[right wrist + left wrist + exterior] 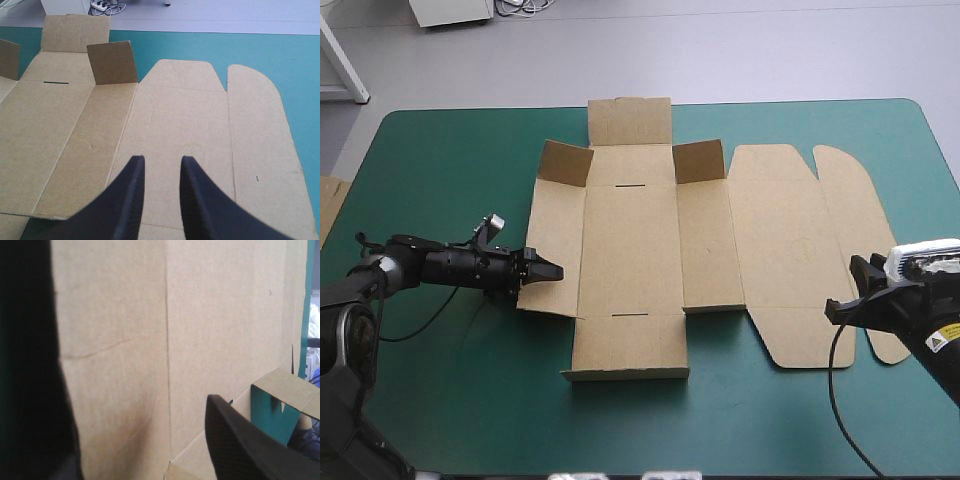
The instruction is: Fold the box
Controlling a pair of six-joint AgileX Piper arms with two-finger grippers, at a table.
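The brown box (630, 250) lies spread almost flat in the middle of the teal-green table. Two small corner flaps (565, 162) stand up at its far end. Its lid panel (790, 250) lies flat to the right. My left gripper (552, 270) is at the box's left side panel, which tilts up slightly. In the left wrist view that gripper (135, 390) is open, with brown board (200, 315) filling the space between its fingers. My right gripper (835, 306) hovers over the lid's near right part. Its fingers (161, 160) stand a little apart with nothing between them.
An edge of more brown board (328, 205) shows at the table's left edge. The lid's rounded tuck flap (855, 225) reaches toward the table's right side. Bare teal-green cover (450, 170) lies left of and in front of the box.
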